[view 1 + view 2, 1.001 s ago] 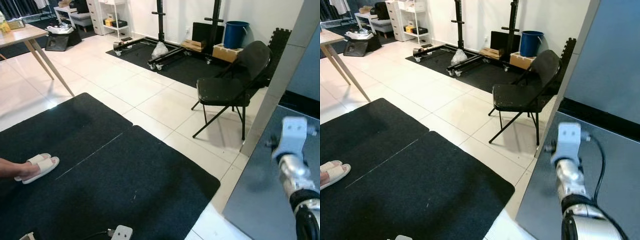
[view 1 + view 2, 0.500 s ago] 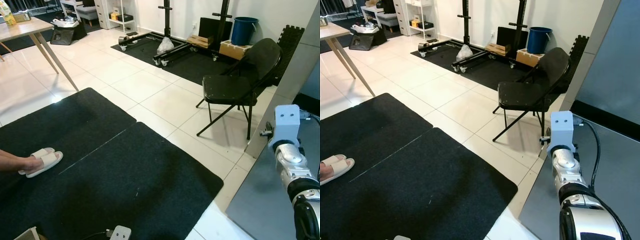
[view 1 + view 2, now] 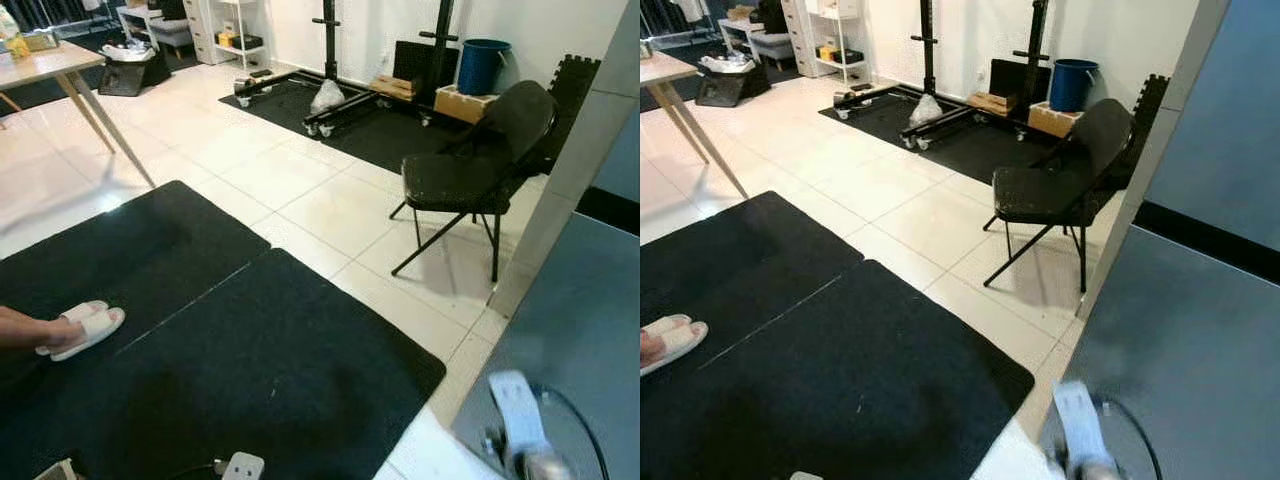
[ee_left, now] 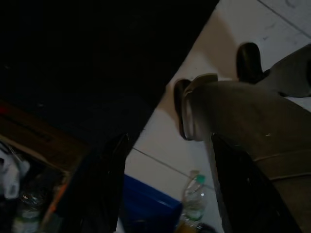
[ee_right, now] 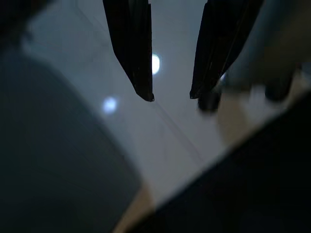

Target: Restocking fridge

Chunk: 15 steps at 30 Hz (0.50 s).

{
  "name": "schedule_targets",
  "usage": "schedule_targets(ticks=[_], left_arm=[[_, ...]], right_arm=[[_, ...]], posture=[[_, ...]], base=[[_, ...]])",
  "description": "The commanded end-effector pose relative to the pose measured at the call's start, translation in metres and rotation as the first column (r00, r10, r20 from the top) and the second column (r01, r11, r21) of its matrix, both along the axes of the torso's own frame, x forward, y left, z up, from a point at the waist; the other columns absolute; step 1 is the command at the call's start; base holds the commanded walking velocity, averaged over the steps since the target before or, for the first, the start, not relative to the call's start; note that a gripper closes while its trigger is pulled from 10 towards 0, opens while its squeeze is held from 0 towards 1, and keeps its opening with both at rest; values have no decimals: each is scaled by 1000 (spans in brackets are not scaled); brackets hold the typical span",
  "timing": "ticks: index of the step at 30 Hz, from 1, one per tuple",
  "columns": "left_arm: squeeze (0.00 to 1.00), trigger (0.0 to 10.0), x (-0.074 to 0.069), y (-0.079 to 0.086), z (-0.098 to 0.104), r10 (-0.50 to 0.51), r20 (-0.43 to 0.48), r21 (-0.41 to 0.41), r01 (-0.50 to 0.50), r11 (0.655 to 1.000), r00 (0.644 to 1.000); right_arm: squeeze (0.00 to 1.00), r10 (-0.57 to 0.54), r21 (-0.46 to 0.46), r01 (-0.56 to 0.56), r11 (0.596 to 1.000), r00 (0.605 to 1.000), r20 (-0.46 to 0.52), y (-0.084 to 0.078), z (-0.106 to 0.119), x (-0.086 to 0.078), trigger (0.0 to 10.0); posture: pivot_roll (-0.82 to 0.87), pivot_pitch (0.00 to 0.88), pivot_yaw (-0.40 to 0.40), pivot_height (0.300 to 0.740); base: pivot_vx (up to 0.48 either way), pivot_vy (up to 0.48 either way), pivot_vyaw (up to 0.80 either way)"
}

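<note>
Tiled room, black mats (image 3: 250,370) underfoot. Grey fridge door (image 3: 1200,340) at robot's right: big, stiff, smooth, likely heavy; best hold probably its free edge. Right gripper (image 5: 170,97) fingers apart, empty, over pale floor. Left gripper (image 4: 165,184) fingers spread above water bottle (image 4: 193,201). Folding chair (image 3: 470,170) beyond.

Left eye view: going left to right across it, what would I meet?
Wooden table → white slipper → black floor mat → black folding chair → grey fridge door.
</note>
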<state>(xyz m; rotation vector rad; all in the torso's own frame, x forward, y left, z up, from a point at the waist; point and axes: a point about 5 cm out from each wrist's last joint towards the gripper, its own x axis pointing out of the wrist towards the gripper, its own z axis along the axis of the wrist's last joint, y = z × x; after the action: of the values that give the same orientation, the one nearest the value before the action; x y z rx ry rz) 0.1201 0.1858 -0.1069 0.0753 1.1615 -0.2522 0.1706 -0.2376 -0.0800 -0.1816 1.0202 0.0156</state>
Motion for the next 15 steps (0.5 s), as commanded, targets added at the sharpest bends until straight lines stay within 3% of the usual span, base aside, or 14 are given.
schedule_targets(ticks=[1, 2, 6, 15], left_arm=[[0, 10000, -7, -3, -3, 0, -31, -5, 0, 1000, 1000], [0, 10000, -7, -3, -3, 0, -31, -5, 0, 1000, 1000], [0, 10000, -6, -2, -2, 0, -32, -3, 0, 1000, 999], [0, 10000, -3, -3, -2, -10, -24, -2, 10, 1000, 1000]], right_arm=[[0, 3, -13, -3, 1000, 1000, -18, 0, -1, -3, 10000], [0, 3, -13, -3, 1000, 1000, -18, 0, -1, -3, 10000], [0, -4, -31, 1, 1000, 995, -103, -2, -13, -32, 10000], [0, 24, -35, -30, 999, 988, -151, 3, -19, -46, 10000]], posture=[[-4, 0, -22, 740], [-4, 0, -22, 740], [-7, 0, -18, 740], [-9, 0, -17, 740]], base=[[0, 0, 525], [0, 0, 525], [0, 0, 0], [0, 0, 0]])
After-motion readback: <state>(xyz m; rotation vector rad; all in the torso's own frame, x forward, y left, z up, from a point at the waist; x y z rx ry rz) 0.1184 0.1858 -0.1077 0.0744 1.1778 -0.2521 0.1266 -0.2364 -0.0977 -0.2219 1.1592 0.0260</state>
